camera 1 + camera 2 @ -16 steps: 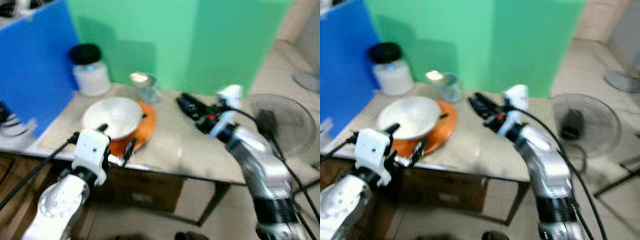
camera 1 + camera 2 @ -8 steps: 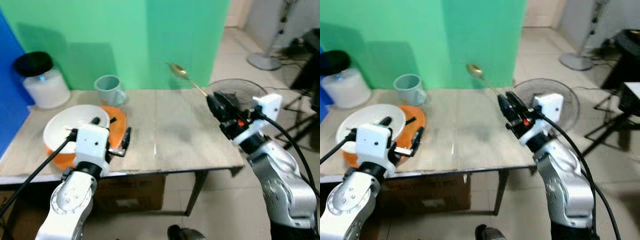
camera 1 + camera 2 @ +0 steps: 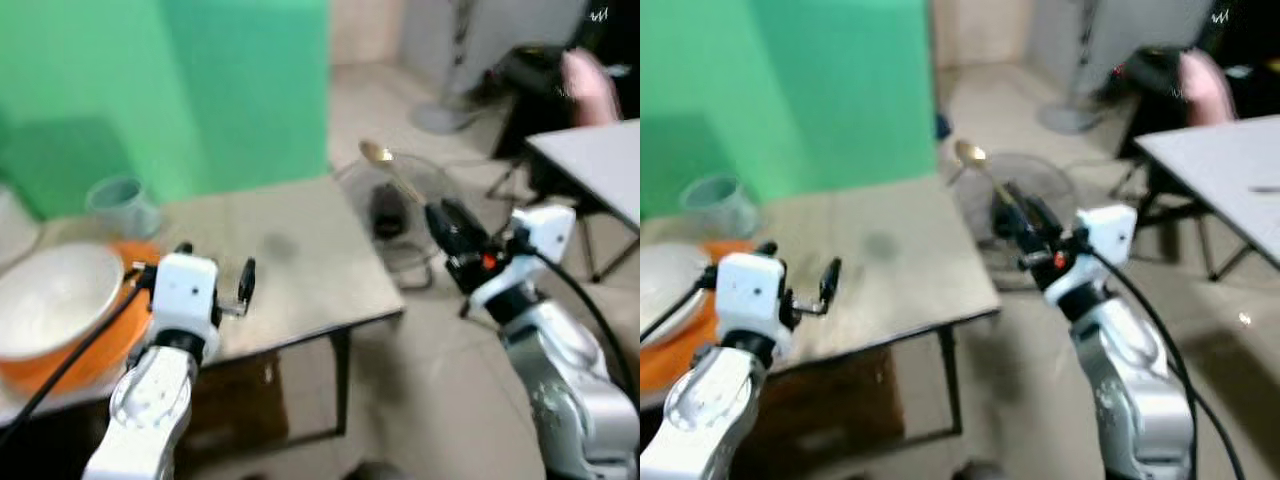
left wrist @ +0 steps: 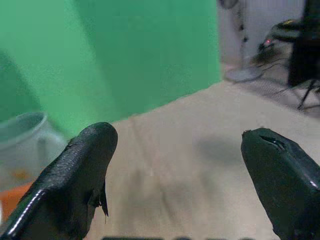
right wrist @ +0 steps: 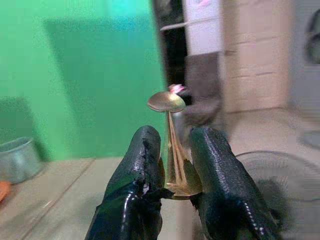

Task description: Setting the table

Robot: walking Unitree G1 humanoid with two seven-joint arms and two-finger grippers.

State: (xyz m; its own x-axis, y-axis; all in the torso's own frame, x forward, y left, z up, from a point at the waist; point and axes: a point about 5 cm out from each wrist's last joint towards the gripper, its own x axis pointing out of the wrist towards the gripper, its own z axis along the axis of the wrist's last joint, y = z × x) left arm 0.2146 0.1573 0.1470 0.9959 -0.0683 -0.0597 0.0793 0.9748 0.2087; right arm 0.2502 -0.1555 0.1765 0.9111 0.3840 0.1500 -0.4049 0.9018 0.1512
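- Right tool [image 3: 441, 213] is seen held off the right edge of the tabletop [image 3: 300, 250], above the floor, its fingers clenched on a gold spoon [image 3: 392, 170].
- Spoon is gripped by the handle; bowl end is raised up and away from the tool, tilted toward the green backdrop [image 3: 160, 80].
- Right wrist view gives the grip close-up: spoon handle [image 5: 172, 150] is pinched between the two black fingers [image 5: 137, 180], w/ the spoon bowl standing above the fingertips. That detail is blurred in the head views.
- Left tool [image 3: 215, 285] is held over the tabletop near its front edge, just beside the orange plate [image 3: 70, 355]; fingers are spread wide apart, nothing between them.
- Left wrist view confirms the wide gap: both black fingers [image 4: 75, 170] are at the frame sides w/ bare tabletop between.
- White bowl [image 3: 50, 295] is seen sitting on the orange plate at the tabletop's left end; grey-green cup [image 3: 120, 203] stands behind it, near the backdrop.
- Cup is also caught in the left wrist view [image 4: 25, 145] and the right wrist view [image 5: 15, 157], blurred.
- A floor fan [image 3: 395, 200] lies on the floor beyond the tabletop's right edge, behind the spoon; its grille also shows in the right wrist view.
- A second grey table [image 3: 1210, 165] is visible at far right in the head views; both are motion-blurred.
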